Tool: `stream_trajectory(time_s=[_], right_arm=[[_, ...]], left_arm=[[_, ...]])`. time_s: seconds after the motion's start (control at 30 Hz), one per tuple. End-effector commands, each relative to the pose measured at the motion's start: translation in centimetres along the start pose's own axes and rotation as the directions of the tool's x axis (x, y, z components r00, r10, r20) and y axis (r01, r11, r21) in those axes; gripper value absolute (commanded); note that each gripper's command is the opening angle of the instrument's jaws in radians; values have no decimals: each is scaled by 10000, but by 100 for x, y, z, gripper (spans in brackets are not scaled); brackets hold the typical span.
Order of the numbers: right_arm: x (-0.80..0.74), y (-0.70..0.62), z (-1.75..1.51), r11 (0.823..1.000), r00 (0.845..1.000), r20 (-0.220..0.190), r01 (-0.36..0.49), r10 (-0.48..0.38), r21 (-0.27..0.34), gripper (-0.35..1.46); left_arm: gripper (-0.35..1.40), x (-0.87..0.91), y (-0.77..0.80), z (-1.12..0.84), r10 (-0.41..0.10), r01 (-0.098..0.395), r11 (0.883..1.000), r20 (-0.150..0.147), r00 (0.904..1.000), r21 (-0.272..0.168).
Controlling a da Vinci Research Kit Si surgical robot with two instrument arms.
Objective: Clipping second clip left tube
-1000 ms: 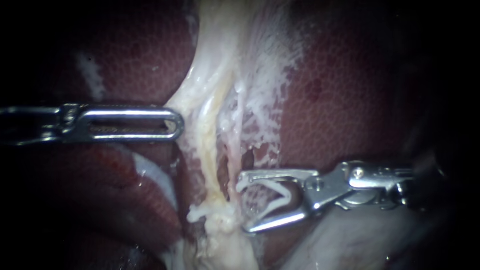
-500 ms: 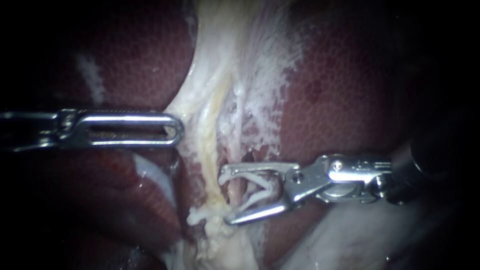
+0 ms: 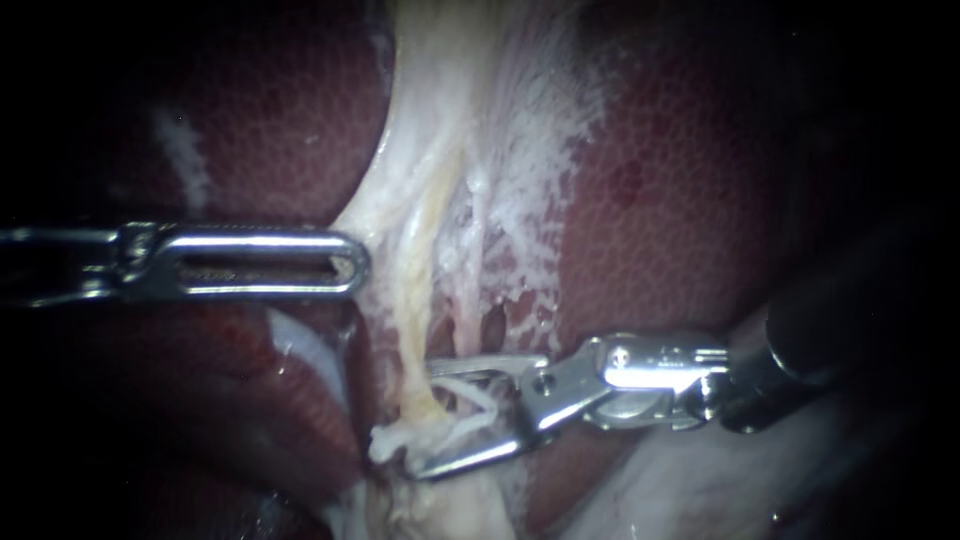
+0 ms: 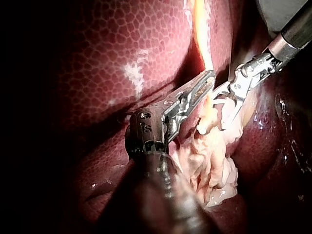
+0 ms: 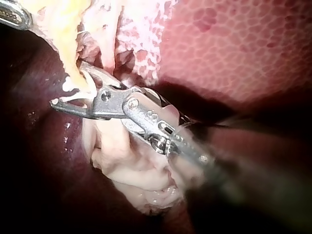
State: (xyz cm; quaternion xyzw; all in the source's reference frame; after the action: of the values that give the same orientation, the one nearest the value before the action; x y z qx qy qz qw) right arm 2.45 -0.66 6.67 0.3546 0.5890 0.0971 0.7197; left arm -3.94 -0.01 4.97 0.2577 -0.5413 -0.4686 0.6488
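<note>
**Straddling the left tube with a loaded clip**

Filling the left of the endoscope view, the dark red liver (image 3: pixel 250 110) is lying under my left instrument (image 3: pixel 350 262), which is reaching in level across it. Its slotted jaws are lying together and pinching the left edge of the pale tissue sheet (image 3: pixel 440 150), which is tenting toward the tip. Just beside that tip, the left tube (image 3: pixel 412 300), a yellowish strand, is running down the sheet toward a ragged pale stump (image 3: pixel 440 490).

My right instrument (image 3: pixel 425 418) is coming in from the right, low over the liver. Its jaws are standing wide apart and gripping a white clip (image 3: pixel 475 398) between them, one leg against each jaw, so the legs are spreading in a V. The jaws are straddling the lower end of the left tube, one lying on each side of it, and the clip's mouth is opening around the strand. In the right wrist view the tube's yellowish end is sitting between the jaw tips. Further right, mottled red liver is rising behind the shaft.
</note>
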Motion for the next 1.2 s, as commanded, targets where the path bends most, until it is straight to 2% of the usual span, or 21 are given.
stream_trajectory(time_s=[0.03,0.2,0.63,0.93,1.1,1.2], right_arm=[[0,0,2,10000,10000,1,-1,1,42,56],[2,0,11,9995,10000,24,-89,89,294,54],[5,4,16,9986,9990,6,-453,453,267,51],[6,6,16,9934,9938,-15,-1113,1114,267,46],[6,10,11,9861,9863,-47,-1647,1649,204,37],[7,14,6,9820,9819,-124,-1889,1889,-27,22]], left_arm=[[-35,1,0,1,8,-8,10000,-1,10000,-1],[-35,1,0,1,12,-12,10000,0,10000,-3],[-35,3,0,2,19,-19,10000,4,10000,-9],[-35,3,0,3,20,-20,10000,4,10000,-9],[-35,3,1,3,23,-23,10000,1,10000,-3],[-35,4,3,3,27,-27,10000,0,10000,1]])
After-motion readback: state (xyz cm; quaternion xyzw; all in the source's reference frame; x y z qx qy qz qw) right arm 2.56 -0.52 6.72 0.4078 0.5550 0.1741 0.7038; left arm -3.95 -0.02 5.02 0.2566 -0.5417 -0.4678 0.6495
